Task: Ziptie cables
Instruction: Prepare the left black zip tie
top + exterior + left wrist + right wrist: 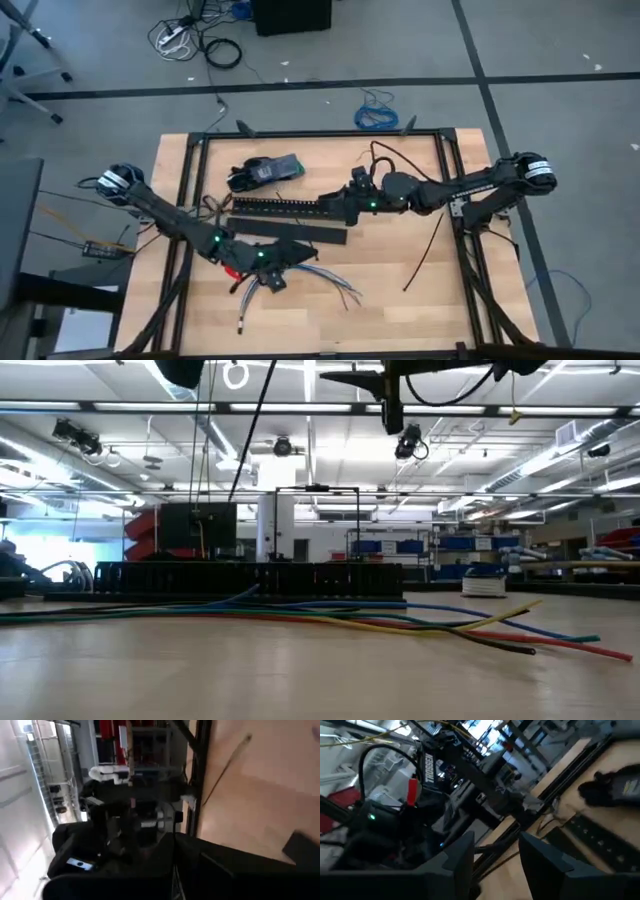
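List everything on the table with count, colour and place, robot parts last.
cables: one loose bundle, blue, grey and white in the high view, near edge of the table, under the left gripper.
ziptie: one seen clearly, black, right part of the table.
slotted channel: one, black, table centre.
flat strip: one, black, just nearer than the channel.
handheld device: one, black with a grey face, far side.
table: one, light wood with a black frame.
left gripper: black, high over the cables' middle.
right gripper: black, at the channel's right end, fingers apart in its wrist view.
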Motion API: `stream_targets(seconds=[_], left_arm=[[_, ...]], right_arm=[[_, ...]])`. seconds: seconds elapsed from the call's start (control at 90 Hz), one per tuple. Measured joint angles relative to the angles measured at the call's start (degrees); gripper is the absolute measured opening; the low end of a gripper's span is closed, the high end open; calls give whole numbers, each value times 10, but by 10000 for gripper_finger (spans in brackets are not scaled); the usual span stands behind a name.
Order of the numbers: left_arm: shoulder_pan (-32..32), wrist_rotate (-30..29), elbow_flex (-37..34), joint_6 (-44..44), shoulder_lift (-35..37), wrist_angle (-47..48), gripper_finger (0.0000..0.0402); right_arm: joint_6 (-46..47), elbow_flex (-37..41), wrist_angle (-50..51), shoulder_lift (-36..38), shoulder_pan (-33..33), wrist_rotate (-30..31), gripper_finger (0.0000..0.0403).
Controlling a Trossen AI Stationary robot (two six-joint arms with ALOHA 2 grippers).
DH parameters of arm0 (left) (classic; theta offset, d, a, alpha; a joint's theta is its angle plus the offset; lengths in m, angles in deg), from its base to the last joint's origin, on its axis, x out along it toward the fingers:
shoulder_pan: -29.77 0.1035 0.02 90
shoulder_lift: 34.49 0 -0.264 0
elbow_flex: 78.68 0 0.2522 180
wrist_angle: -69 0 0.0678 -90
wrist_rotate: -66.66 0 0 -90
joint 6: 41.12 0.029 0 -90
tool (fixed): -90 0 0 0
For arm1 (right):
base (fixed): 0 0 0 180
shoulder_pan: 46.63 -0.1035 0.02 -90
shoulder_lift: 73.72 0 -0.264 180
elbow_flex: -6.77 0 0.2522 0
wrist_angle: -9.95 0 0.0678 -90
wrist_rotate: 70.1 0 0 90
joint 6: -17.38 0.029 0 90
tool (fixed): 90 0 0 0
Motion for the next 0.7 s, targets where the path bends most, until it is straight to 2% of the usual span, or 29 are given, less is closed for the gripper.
stream_targets(seconds=[0.322, 0.7], left_arm=[[-3, -88, 0, 172, -88, -86, 0], [-3, -117, 0, 317, -165, -204, 0]], right_arm=[[78, 0, 50, 0, -10, -35, 146], [87, 0, 123, 0, 3, -65, 138]])
